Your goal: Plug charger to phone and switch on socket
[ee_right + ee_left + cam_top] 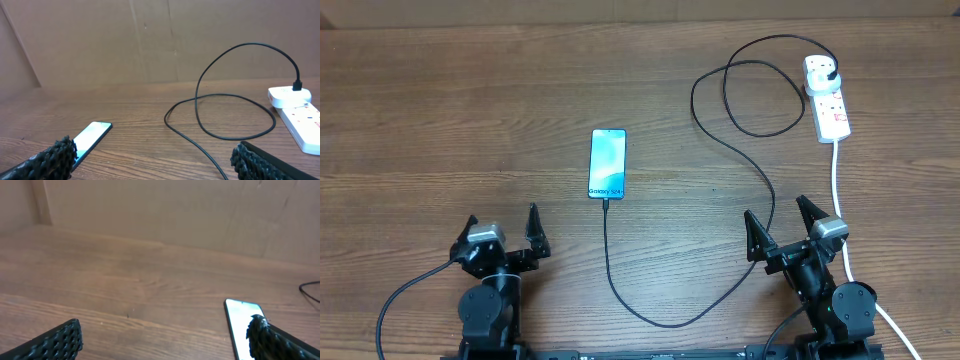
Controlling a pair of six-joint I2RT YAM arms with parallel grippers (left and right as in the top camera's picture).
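Overhead, the phone (607,164) lies flat on the wooden table (440,120) with its screen lit, and it serves as the anchor for everything else. The charger (606,240) meets the phone's near short edge with its tip, runs toward the robot, curves away to the right of the phone, loops once and ends in a black plug seated at the far end of the socket (827,98), which lies well to the right of the phone and farther back. Whether the tip is fully seated, or how the red switches stand, cannot be told. A thick white cord (837,180) leaves the socket's near end. The left gripper (502,215) sits nearer the robot than the phone and to its left, the right gripper (774,207) nearer and to its right; both have their fingers spread wide with nothing between them, well apart from the phone. Only this view shows the cable's tip at the phone. The left wrist view catches just the phone's far corner beside its right finger (280,342) and misses the socket entirely, while the right wrist view shows the phone at a slant at left and the plug standing upright in the socket at right.
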